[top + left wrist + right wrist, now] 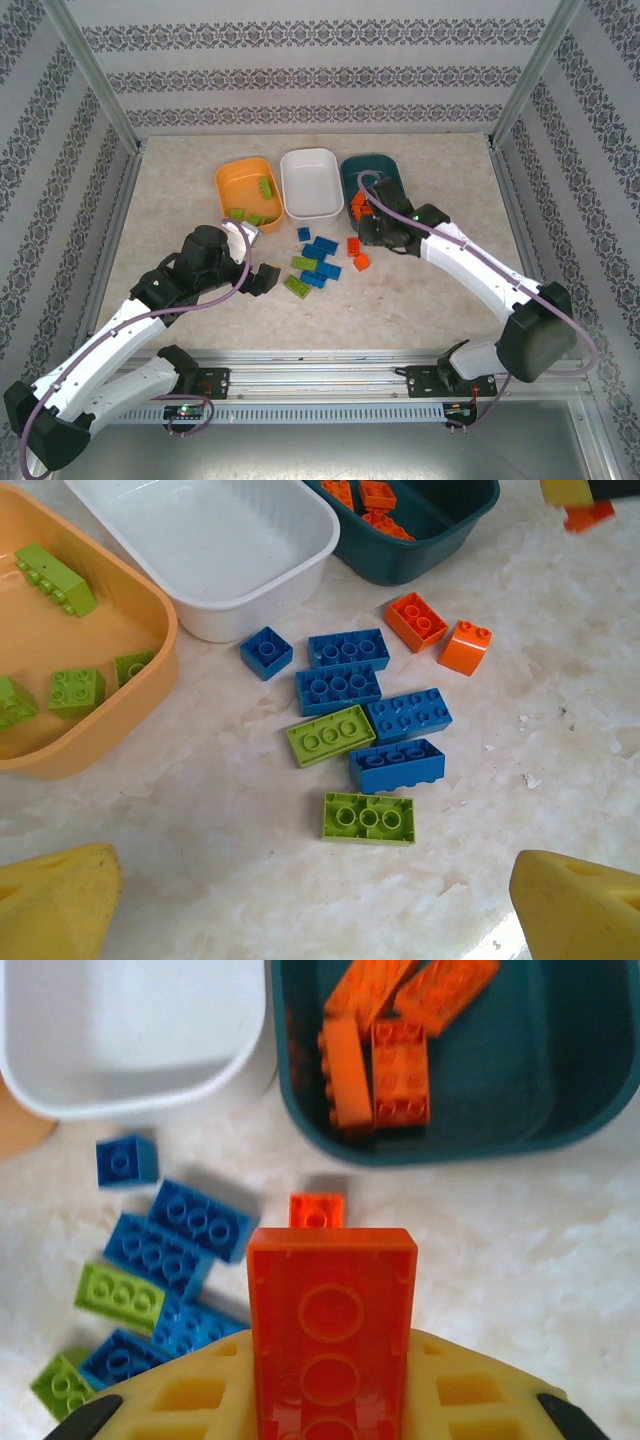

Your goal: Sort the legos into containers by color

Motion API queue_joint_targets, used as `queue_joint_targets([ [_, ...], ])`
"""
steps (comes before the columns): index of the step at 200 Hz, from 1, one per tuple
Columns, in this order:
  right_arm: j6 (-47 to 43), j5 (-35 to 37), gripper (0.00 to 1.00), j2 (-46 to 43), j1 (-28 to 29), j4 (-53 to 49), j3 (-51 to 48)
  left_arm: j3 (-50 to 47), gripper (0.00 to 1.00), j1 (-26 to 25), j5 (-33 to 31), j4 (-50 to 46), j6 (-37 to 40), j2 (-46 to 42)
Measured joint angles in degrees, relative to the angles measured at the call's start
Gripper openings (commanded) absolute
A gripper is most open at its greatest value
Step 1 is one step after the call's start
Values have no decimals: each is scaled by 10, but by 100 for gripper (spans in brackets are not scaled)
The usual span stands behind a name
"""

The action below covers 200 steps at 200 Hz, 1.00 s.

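Observation:
My right gripper [330,1370] is shut on an orange-red lego [330,1310], held just in front of the dark teal container [590,1090], which holds several orange-red legos [400,1060]. From above, this gripper [362,215] hangs at the teal container's [385,165] near-left corner. My left gripper [320,915] is open over bare table, with a lime green lego [368,817] just ahead. Beyond it lie blue legos [338,688] and two orange ones [417,621]. The orange container [165,650] holds green legos [77,691]. The white container [230,550] is empty.
The three containers stand in a row at the back centre of the table [450,300]. Metal frame posts and patterned walls close in the sides. The loose legos [318,262] sit between the two arms.

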Motion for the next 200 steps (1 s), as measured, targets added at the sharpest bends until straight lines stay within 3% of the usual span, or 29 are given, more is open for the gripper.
queue_joint_targets([
  [88,-73,-37,30,301,-116,-2,259,0,100,0,-6,0,0,10],
  [132,-102,-47,50,449,-139,-34,421,0,100,0,-7,0,0,19],
  [165,-113,-42,58,444,-136,-55,433,0,100,0,-8,0,0,28],
  [200,-111,-27,60,310,-67,-40,302,1,100,0,-10,0,0,28],
])
